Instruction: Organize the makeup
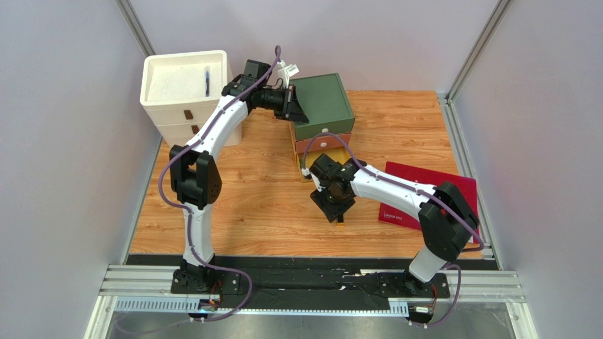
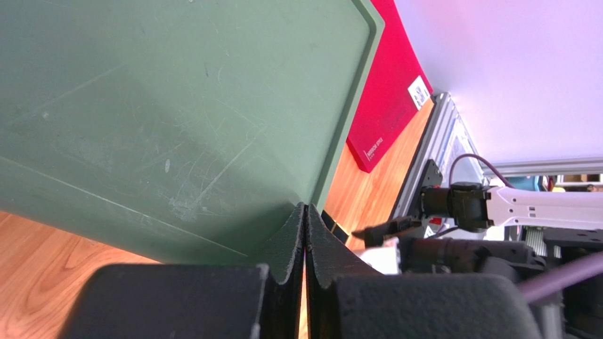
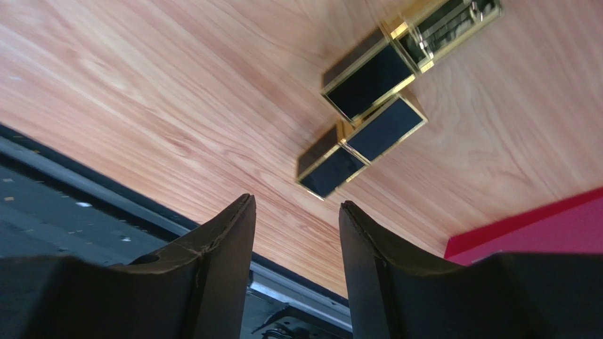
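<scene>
Two black-and-gold rectangular cases lie on the wooden table in the right wrist view, one (image 3: 361,147) nearer my fingers and one (image 3: 373,76) beyond it. In the top view only a small dark piece (image 1: 340,219) shows under the right gripper. My right gripper (image 3: 297,206) is open and empty, a little above the table and short of the cases; it also shows in the top view (image 1: 337,209). My left gripper (image 2: 306,209) is shut and empty, its tips at the edge of the green drawer cabinet's top (image 2: 177,113); it also shows in the top view (image 1: 293,106). The other makeup is out of view.
The green drawer cabinet (image 1: 327,99) stands at the back centre with an orange drawer (image 1: 327,143) below. A white drawer box (image 1: 180,79) at the back left holds a thin dark item (image 1: 207,81). A flat dark red folder (image 1: 417,194) lies at the right, partly under the right arm.
</scene>
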Available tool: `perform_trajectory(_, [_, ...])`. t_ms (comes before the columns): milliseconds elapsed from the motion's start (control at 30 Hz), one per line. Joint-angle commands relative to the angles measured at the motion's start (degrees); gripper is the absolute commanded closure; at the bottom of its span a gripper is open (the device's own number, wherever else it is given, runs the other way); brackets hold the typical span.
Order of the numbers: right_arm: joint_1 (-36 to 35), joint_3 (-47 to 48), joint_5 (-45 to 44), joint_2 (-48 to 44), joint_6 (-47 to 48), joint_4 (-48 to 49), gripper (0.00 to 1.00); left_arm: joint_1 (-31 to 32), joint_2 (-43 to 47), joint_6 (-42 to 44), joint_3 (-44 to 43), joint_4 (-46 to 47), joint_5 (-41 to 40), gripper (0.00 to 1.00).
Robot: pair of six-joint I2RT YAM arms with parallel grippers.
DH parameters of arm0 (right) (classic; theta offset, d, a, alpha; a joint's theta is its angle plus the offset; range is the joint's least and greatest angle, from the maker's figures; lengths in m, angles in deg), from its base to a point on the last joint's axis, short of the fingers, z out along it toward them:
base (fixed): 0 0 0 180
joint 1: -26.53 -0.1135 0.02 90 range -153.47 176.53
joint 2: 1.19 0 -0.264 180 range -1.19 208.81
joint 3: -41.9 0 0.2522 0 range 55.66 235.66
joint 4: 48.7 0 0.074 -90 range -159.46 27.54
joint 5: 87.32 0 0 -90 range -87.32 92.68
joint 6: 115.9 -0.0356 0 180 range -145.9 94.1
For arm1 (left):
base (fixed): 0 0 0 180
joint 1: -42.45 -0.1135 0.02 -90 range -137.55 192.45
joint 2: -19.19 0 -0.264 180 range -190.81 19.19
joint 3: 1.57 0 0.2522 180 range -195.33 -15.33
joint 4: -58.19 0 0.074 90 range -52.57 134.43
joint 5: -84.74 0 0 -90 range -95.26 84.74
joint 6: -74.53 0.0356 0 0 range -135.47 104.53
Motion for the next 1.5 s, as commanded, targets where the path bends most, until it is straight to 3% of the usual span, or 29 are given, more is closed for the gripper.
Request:
perform_trajectory(0, [0.2, -3.7, -6.1, -0.1, -0.9, 0.0, 0.48, 0.5, -3.0, 4.0, 2.6, -8.5, -3.5, 1.00])
perform_trajectory(133, [0.2, -7.0, -7.2, 1.4, -1.5, 3.7, 0.42, 0.5, -2.6, 4.6, 2.8, -8.9, -3.6, 1.00])
perform_trajectory(300, [0.3, -7.7, -5.4, 4.2, -1.7, 9.5, 0.45, 0.5, -2.5, 5.0, 3.0, -9.2, -3.6, 1.00])
perform_trajectory(533, [0.4, -4.9, -5.2, 7.4, -0.6, 10.2, 0.49, 0.5, -2.2, 5.3, 3.8, -9.3, -3.5, 1.00])
perform_trajectory(900, [1.4, -3.6, -3.6, 8.5, -1.4, 10.2, 0.44, 0.5, -2.0, 5.6, 3.8, -9.5, -3.5, 1.00])
perform_trajectory(967, [1.4, -3.4, -3.2, 6.7, -2.4, 10.3, 0.41, 0.5, -1.9, 5.8, 3.8, -9.5, -3.6, 1.00])
perform_trajectory(1067, [1.6, -2.1, -2.6, 5.6, -3.5, 10.0, 0.27, 0.5, -1.9, 5.9, 3.8, -9.6, -3.5, 1.00])
perform_trajectory(1133, [1.5, -1.6, -0.6, 5.8, -3.3, 10.1, 0.00, 0.5, -1.9, 6.0, 3.8, -9.7, -3.5, 1.00])
perform_trajectory(1333, [2.0, -0.6, -0.2, 8.5, -3.0, 11.7, 0.02, 0.5, -1.9, 6.1, 3.8, -10.0, -3.5, 1.00])
perform_trajectory(1433, [3.1, -0.3, -0.1, 10.5, -2.8, 12.2, 0.13, 0.5, -1.8, 6.3, 3.9, -10.1, -3.5, 1.00])
perform_trajectory(1467, [3.5, -0.2, 0.0, 11.3, -2.7, 12.2, 0.20, 0.5, -1.9, 6.4, 4.0, -10.2, -3.5, 1.00])
